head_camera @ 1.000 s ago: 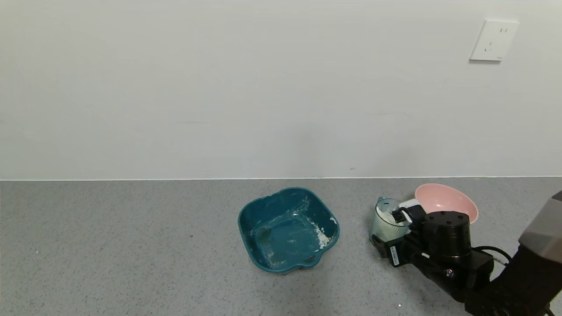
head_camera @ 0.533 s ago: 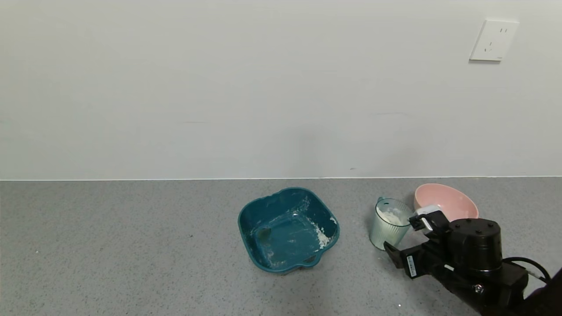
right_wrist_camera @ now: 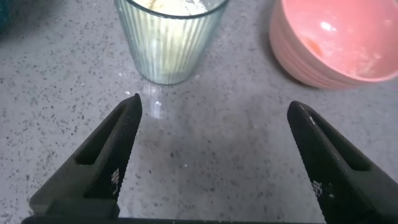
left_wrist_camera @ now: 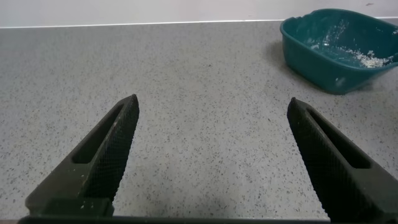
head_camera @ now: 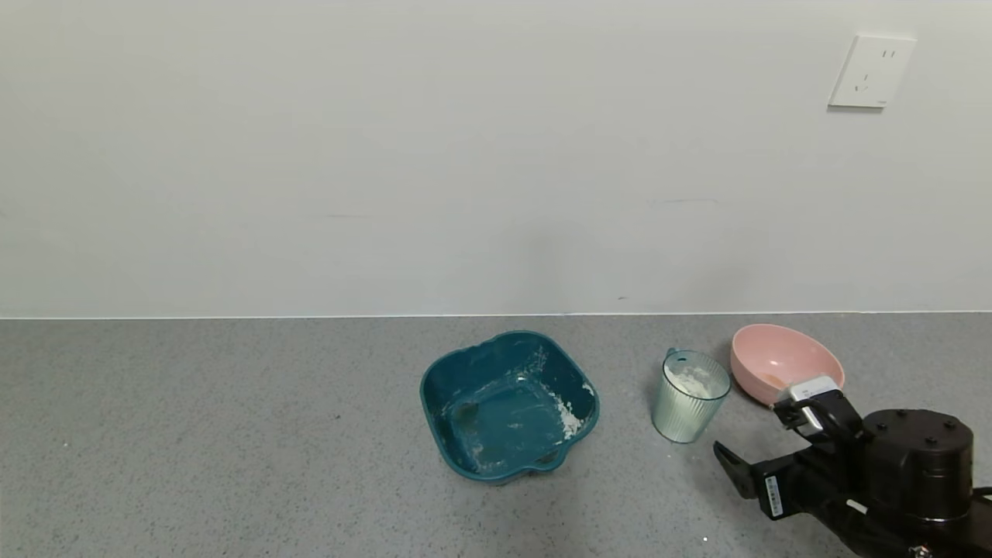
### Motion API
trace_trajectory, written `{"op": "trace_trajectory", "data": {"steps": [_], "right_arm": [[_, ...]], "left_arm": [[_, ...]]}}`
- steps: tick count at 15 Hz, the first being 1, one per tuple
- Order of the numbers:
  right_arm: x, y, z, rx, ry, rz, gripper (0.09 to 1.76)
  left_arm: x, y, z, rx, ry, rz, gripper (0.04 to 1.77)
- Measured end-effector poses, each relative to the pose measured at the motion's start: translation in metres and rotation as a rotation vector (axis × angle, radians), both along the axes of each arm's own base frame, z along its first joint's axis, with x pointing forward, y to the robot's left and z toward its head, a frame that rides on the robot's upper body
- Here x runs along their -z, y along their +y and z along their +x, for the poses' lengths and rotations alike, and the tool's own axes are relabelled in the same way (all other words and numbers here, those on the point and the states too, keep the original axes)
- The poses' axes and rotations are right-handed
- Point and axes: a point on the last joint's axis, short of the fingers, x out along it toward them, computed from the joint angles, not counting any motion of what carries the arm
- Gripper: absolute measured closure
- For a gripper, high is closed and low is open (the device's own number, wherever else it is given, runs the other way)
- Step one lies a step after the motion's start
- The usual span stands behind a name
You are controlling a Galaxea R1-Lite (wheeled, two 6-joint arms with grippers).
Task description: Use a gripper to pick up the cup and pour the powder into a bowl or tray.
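Note:
The cup (head_camera: 688, 403) stands upright on the grey counter with white powder (head_camera: 694, 381) inside; it also shows in the right wrist view (right_wrist_camera: 169, 43). The pink bowl (head_camera: 783, 358) sits just right of and behind it, and shows in the right wrist view (right_wrist_camera: 336, 43). My right gripper (head_camera: 763, 420) is open and empty, in front and to the right of the cup, clear of it; its jaws (right_wrist_camera: 214, 103) face the gap between cup and bowl. My left gripper (left_wrist_camera: 212, 102) is open and empty over bare counter, out of the head view.
A dark teal square tray (head_camera: 508, 403) with powder residue stands left of the cup; it also shows in the left wrist view (left_wrist_camera: 336, 46). A wall with a socket (head_camera: 872, 71) runs behind the counter.
My right gripper, which was around the cup, has let go and drawn back to the front right. The cup stays standing on the counter.

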Motion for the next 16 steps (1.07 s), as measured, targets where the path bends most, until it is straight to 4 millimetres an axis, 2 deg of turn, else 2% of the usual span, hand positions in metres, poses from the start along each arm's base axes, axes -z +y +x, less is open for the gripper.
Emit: {"op": "trace_trajectory", "data": {"steps": [8,16], "right_arm": [[-0.007,-0.022,-0.047,0.055,-0.012,-0.007,0.15],[-0.033,-0.044,-0.085,0.105,-0.092,0.039,0.15]], "left_arm": [[0.0,0.0,0.0,0.0,0.0,0.0,0.09],[0.0,0.0,0.0,0.0,0.0,0.0,0.09]]}}
